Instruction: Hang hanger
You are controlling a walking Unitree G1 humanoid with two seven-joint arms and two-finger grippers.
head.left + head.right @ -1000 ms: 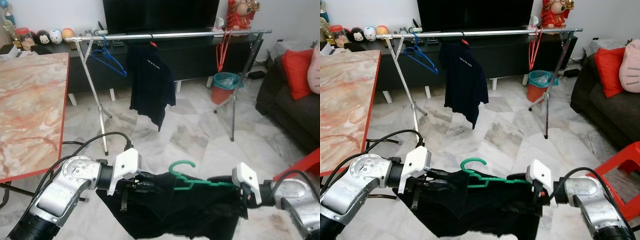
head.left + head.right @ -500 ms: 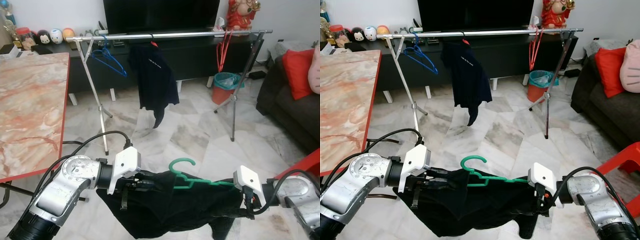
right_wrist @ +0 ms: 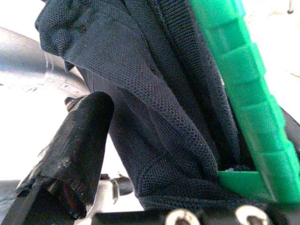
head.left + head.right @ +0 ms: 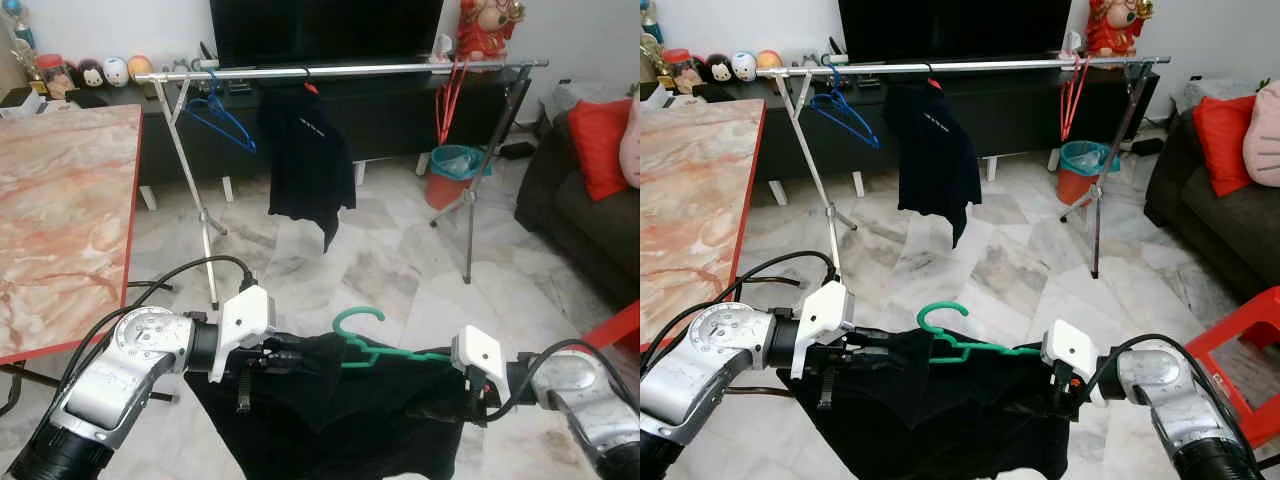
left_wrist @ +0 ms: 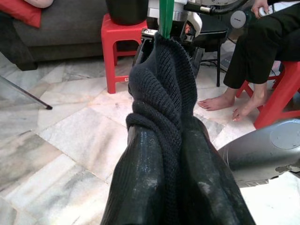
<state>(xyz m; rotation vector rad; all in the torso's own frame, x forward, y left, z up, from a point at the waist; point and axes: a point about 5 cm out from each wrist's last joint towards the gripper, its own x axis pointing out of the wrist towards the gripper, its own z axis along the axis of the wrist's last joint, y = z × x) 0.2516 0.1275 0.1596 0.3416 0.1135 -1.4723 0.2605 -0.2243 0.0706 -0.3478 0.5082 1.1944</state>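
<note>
Table: a marble-topped table with a red edge stands at the far left, well apart from the work.

Left gripper: the left gripper reaches in from the left, low in front of the robot, its two black fingers clenched on a bunched fold of the dark garment; in the left wrist view the knit cloth is pinched tight between them.

Green hanger: the green hanger sits between the two grippers, its hook standing up just to the right of the left gripper, its arm running rightward to the right gripper. It is held low over the marble floor, well short of the rail.

Dark garment: draped over the green hanger and hanging down beneath both grippers.

Right gripper: the right gripper comes in from the right at the hanger's far end. In the right wrist view the green bar and cloth lie against its base with one black finger standing apart; whether it is clamped I cannot tell.

Clothes rail: the silver clothes rail stands across the room, carrying a blue hanger, a dark shirt and red hangers.

Sofa: a dark sofa with a red cushion is at the far right.
</note>
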